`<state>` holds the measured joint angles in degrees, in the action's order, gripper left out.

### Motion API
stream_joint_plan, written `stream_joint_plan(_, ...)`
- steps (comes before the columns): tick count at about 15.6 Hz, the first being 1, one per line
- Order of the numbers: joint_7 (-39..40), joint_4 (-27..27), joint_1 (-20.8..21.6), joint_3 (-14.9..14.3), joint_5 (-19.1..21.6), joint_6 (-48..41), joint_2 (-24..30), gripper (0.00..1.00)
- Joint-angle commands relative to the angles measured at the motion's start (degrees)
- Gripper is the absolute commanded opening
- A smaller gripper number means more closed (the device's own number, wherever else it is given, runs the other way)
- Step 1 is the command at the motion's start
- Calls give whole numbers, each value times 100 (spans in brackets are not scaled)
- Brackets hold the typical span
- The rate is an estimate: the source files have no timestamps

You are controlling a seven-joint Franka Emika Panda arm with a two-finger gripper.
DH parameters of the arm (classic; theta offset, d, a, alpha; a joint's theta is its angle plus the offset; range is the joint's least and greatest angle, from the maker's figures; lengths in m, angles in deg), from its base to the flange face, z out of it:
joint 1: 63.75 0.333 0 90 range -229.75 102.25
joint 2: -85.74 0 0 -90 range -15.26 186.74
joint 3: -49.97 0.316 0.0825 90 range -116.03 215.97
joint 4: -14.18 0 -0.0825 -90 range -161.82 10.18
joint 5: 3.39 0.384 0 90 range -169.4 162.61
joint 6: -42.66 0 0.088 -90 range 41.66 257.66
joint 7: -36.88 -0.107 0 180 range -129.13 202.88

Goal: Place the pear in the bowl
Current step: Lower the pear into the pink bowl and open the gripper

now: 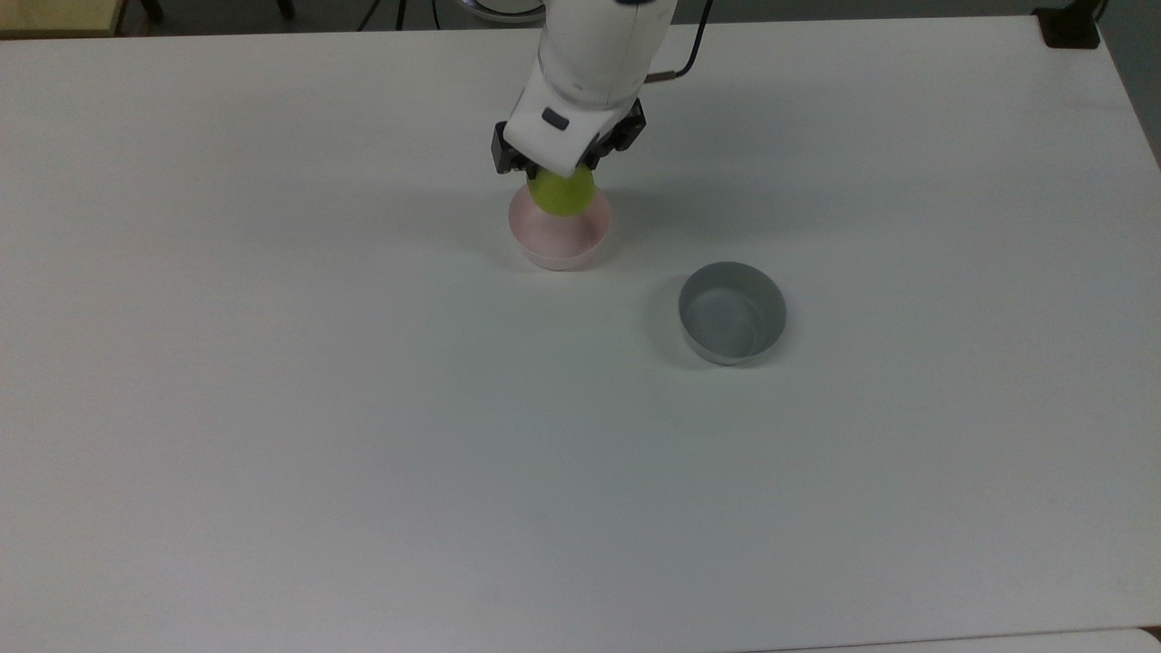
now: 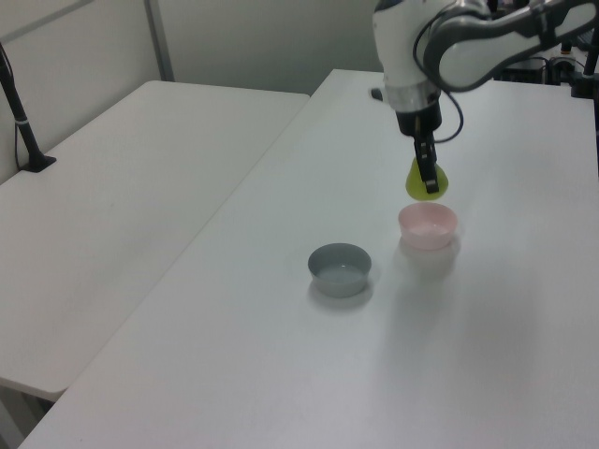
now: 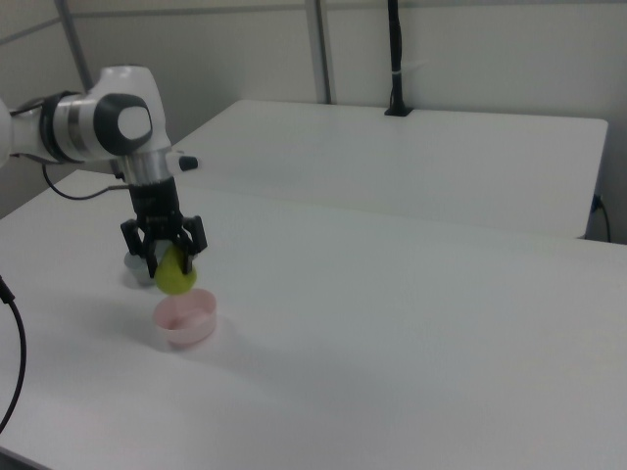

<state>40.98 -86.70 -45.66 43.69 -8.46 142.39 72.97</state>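
The yellow-green pear (image 1: 562, 191) (image 2: 423, 181) (image 3: 175, 275) hangs in the air, with my gripper (image 1: 564, 172) (image 2: 429, 182) (image 3: 172, 260) shut on its upper part. It is held a short way above the pale pink bowl (image 1: 560, 238) (image 2: 428, 225) (image 3: 185, 319), which stands on the white table. In the top view the pear covers the far rim of the bowl. In the left and right views a small gap shows between the pear's underside and the bowl's rim.
A grey bowl (image 1: 732, 312) (image 2: 340, 268) of similar size stands beside the pink one, to its right and nearer in the top view; the arm partly hides the grey bowl (image 3: 134, 271) in the right view. A second white table (image 2: 112, 206) adjoins.
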Motion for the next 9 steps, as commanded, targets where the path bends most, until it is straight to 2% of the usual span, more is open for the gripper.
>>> stream_joint_plan(1,-23,-98,89,-40,-99,2,-278,41)
stream_joint_plan(5,-23,-81,89,-40,-99,55,-542,42)
stream_joint_plan(7,-14,-72,89,-40,-99,55,-560,49)
stream_joint_plan(9,-23,-81,81,-40,-99,55,-560,62)
